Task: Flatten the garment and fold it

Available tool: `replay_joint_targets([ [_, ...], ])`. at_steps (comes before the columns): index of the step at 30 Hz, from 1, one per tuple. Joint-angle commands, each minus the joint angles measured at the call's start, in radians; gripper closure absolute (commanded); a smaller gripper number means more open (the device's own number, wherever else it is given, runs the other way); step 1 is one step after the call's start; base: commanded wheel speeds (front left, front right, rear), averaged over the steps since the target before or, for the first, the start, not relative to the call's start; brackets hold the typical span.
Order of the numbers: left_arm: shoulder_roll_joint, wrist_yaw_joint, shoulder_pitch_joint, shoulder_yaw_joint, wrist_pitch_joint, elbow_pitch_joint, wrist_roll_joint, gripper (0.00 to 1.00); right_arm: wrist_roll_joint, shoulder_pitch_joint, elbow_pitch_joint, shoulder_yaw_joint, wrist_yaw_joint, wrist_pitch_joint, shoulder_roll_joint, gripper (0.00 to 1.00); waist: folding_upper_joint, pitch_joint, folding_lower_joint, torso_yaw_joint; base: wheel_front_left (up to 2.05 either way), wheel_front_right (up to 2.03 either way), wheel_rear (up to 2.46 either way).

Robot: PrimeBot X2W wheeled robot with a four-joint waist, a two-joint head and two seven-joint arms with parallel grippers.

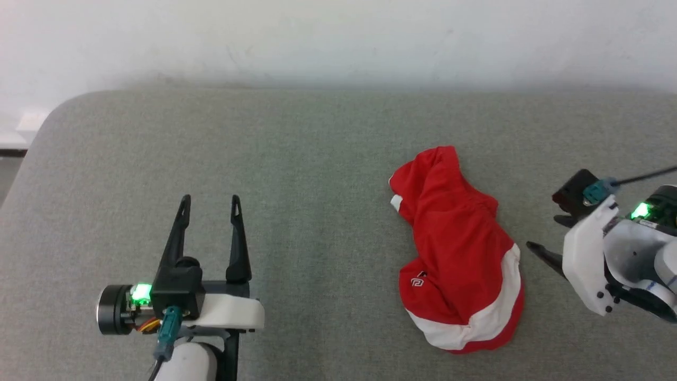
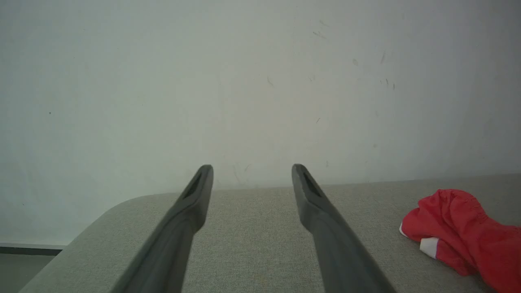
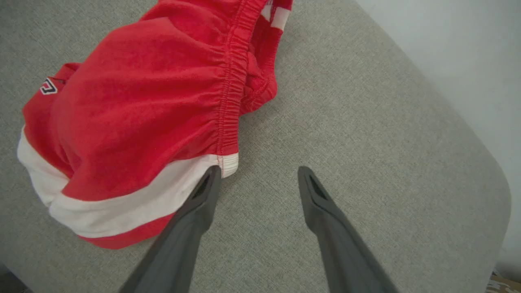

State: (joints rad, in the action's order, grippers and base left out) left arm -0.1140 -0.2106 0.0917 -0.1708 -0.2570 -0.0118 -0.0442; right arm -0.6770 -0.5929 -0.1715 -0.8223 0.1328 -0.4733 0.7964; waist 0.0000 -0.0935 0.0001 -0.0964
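1. Head view: white wall (image 1: 338, 37) at the back, grey cloth table (image 1: 317, 159) in front. The shorts (image 1: 455, 248) lie in a crumpled heap right of centre, not flattened. The logo (image 1: 418, 280) faces up and a white band (image 1: 492, 312) curls along the near edge.
2. Same view: the left claw (image 1: 210, 200) is spread and empty, well apart from the shorts on their left. The right claw (image 1: 545, 233) sits just beside the heap's right edge, fingers pointing at it.
3. Left wrist view: wall and the table's far edge. The left claw (image 2: 252, 169) has its fingers wide with nothing between them. The shorts (image 2: 456, 228) are off at the right edge, well apart.
4. Right wrist view: table corner. The right claw (image 3: 259, 171) is spread and empty.
   - One fingertip is at the corner where the waistband (image 3: 230, 81) meets the white band (image 3: 122, 203). Can't tell if it touches.
   - The other fingertip is over bare table.
5. Step, as I judge it: the first grab, to open the heap.
   - Pinch that waistband corner, not the bunched middle, and take as few layers as possible.
   - Bring the left claw across to the far waistband end.
   - Pull the two ends apart low over the table so the cloth spreads instead of dragging as a lump.
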Motion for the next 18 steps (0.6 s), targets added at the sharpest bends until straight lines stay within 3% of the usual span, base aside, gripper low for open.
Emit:
replay_joint_targets([
  [1,0.009,0.007,0.025,0.003,-0.005,0.004,0.008,0.0,-0.038,-0.031,0.002,-0.023,-0.002,-0.025,-0.001,0.0,0.0,-0.04,-0.0001,-0.028,0.0,0.0,0.0],
  [8,0.03,0.013,0.069,0.003,-0.005,0.003,0.012,0.0,-0.113,-0.146,-0.094,-0.178,-0.002,-0.095,-0.031,0.0,0.0,-0.119,-0.0001,-0.063,0.0,0.0,0.0],
  [16,0.047,0.015,0.102,-0.008,-0.005,-0.004,0.015,0.0,-0.167,-0.182,-0.251,-0.333,-0.002,-0.045,-0.106,0.0,0.0,-0.162,-0.0001,-0.084,0.0,0.0,0.0],
  [17,0.048,0.014,0.102,-0.008,-0.005,-0.005,0.015,0.0,-0.172,-0.185,-0.26,-0.353,-0.002,-0.036,-0.108,0.55,0.0,-0.162,-0.0001,-0.082,0.0,0.0,0.0],
  [18,0.049,0.012,0.101,-0.006,-0.005,-0.007,0.016,0.0,-0.174,-0.19,-0.265,-0.369,-0.002,-0.016,-0.11,1.0,0.0,-0.159,-0.0001,-0.078,0.0,0.0,0.0],
])
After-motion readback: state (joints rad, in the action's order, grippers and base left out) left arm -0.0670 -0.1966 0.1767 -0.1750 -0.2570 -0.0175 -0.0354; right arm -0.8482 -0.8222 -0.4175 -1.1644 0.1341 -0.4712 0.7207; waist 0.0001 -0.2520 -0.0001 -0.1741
